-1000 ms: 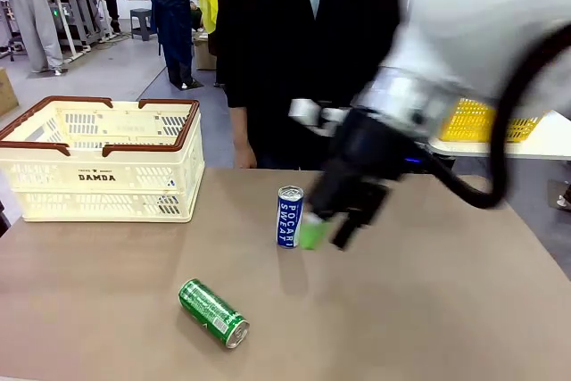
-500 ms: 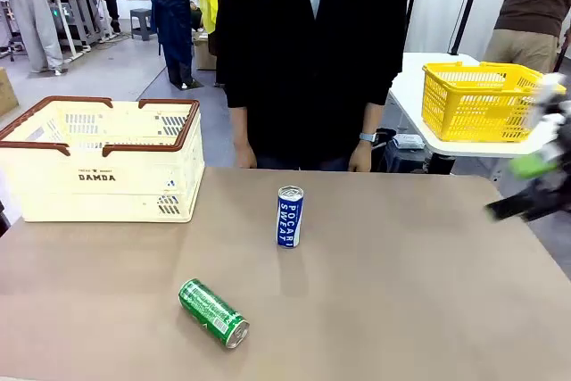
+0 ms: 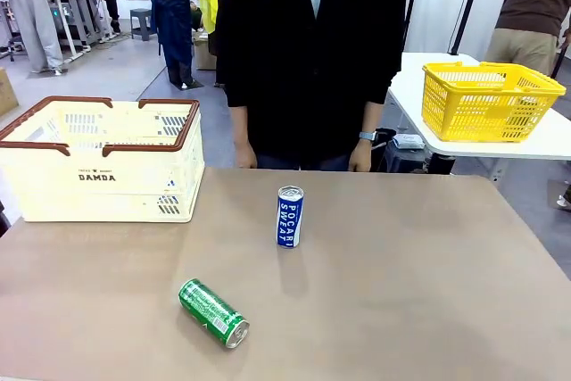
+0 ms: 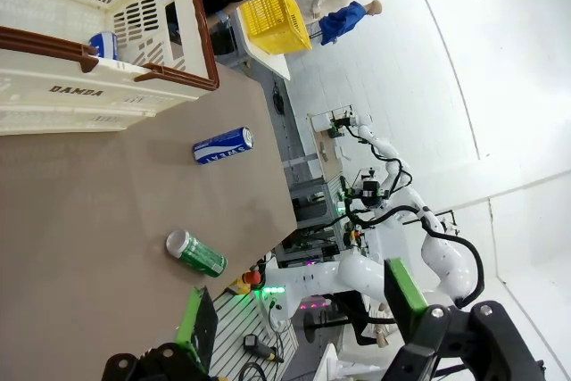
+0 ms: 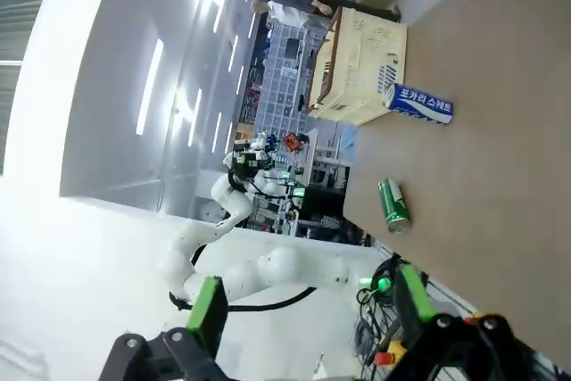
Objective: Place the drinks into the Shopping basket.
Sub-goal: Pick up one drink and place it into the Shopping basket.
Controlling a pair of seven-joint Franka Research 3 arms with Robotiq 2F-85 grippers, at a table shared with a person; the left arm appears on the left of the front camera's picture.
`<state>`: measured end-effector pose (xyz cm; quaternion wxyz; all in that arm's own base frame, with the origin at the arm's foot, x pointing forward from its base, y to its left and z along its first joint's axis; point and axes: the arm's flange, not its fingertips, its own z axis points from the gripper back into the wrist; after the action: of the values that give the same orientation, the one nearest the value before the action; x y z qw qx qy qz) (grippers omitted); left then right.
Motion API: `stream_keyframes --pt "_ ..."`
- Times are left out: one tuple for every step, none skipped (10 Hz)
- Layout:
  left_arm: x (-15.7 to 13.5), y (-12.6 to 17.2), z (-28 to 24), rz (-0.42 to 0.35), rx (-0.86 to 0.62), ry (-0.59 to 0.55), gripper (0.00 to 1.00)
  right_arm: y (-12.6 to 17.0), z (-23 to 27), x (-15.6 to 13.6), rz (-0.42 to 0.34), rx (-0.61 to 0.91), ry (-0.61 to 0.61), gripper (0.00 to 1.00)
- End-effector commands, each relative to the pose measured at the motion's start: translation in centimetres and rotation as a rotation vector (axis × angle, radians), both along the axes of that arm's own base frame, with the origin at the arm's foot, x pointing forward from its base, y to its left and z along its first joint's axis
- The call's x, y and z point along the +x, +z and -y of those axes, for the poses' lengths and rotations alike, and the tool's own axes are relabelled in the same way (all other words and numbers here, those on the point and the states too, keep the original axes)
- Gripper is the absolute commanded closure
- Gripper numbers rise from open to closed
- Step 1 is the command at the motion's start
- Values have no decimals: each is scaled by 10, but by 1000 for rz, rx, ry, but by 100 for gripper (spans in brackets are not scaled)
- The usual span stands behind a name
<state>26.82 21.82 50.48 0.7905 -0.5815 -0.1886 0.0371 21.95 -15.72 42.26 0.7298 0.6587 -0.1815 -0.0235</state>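
Note:
A blue POCARI SWEAT can (image 3: 289, 216) stands upright at the middle of the table. Nearer the front edge a green can (image 3: 212, 312) lies on its side. The cream DAMDA shopping basket (image 3: 103, 160) sits at the table's far left. From the left wrist view I see the basket (image 4: 89, 86), a blue and white can (image 4: 104, 45) inside it, the blue can (image 4: 223, 145) and the green can (image 4: 195, 253). My left gripper (image 4: 302, 310) is open and far from them. My right gripper (image 5: 310, 305) is open too, well off from the blue can (image 5: 419, 104) and green can (image 5: 393, 205).
A person in a dark jacket (image 3: 308, 51) stands at the far edge, hands hanging just behind the table. A yellow mesh basket (image 3: 489, 100) rests on a white side table at the right. Bare tabletop (image 3: 428, 283) stretches to the right of the cans.
My right arm, which was beside the blue can a second ago, has swung off to the right and left the front view. Both cans stayed where they were.

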Motion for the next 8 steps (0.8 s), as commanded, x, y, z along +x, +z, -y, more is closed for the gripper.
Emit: stream_keyframes --pt "-2 1 1 -3 -1 -3 0 30 -19 4 -3 23 43 0" --pt "-2 1 1 -3 -1 -3 0 30 -19 4 -3 23 43 0" --pt "-2 1 1 -3 -1 -3 0 30 -19 4 -3 23 43 0" --pt "-2 1 1 -3 -1 -3 0 30 -19 4 -3 23 43 0" --pt "-2 1 1 -3 -1 -3 0 30 -19 4 -3 23 43 0" --pt "-2 1 1 -3 -1 -3 0 30 -19 4 -3 23 43 0" --pt "-2 1 1 -3 -1 -3 0 30 -19 4 -3 23 43 0" --pt "0 0 0 0 0 0 0 30 -19 4 -3 23 43 0"
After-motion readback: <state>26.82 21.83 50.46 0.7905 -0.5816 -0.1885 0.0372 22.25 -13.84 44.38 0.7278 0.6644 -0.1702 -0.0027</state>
